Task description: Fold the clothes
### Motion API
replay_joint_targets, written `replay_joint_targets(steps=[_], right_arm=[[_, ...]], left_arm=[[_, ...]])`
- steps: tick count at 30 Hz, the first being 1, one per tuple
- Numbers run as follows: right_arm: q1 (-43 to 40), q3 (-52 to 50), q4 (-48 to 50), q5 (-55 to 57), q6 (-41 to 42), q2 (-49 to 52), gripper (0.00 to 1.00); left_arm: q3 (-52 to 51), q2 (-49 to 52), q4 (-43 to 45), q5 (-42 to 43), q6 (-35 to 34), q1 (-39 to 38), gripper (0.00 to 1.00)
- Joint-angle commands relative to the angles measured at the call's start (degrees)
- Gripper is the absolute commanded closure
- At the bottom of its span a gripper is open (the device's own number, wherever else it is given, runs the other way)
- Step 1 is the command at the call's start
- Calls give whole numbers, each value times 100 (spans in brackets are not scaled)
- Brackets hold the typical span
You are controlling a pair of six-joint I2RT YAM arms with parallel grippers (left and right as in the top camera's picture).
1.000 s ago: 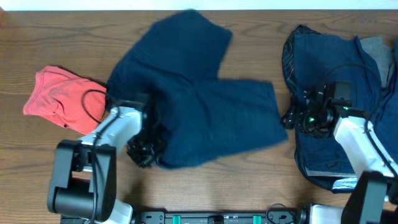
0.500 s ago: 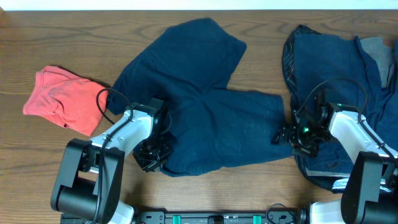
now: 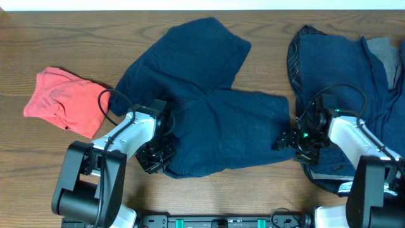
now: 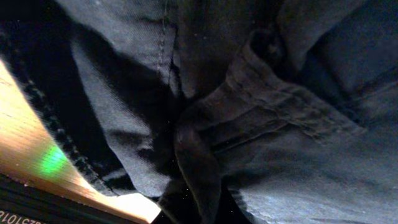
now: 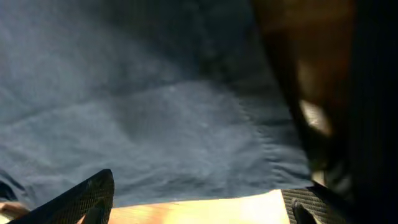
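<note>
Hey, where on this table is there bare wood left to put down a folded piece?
Bare wood of the table shows at the back-left corner behind the red cloth, in the gap between the navy shorts and the denim pile, and along the front edge below the shorts. The right side is crowded with denim.

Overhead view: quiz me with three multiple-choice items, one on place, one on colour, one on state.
1. The red garment lies: A) left of the navy shorts; B) on top of them; C) under them.
2. The garment between the left gripper and right gripper is: A) white; B) red; C) navy.
3. The shorts are: A) folded square; B) spread out, both legs showing; C) rolled up.
1 A: it sits alone on the table at left. 2 C: both grippers meet its dark blue edges. 3 B: the legs fan apart, unfolded.
</note>
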Motion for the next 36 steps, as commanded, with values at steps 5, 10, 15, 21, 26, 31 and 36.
replay_joint_targets(steps=[5,10,15,21,26,31,36], right_arm=[[505,-717,1250,702,1639,85,21],[525,-726,1342,1147,1923,85,48],[525,-726,1145,1134,1923,85,56],[525,-723,313,1128,1923,83,37],[525,-726,-286,1220,1921,44,34],[525,-726,-367,1523,2048,-155,35],[557,-737,308,1692,2243,-186,36]], left_arm=[[-28,17,-39,-114,-31,-9,94],[-28,17,-140,-114,-31,-9,94],[-28,17,-149,-114,-31,-9,94],[-28,17,-144,-116,-31,-9,94],[-28,17,-142,-118,-28,-9,94],[-28,17,-142,-118,81,-9,94],[-28,17,-122,-118,81,-9,94]])
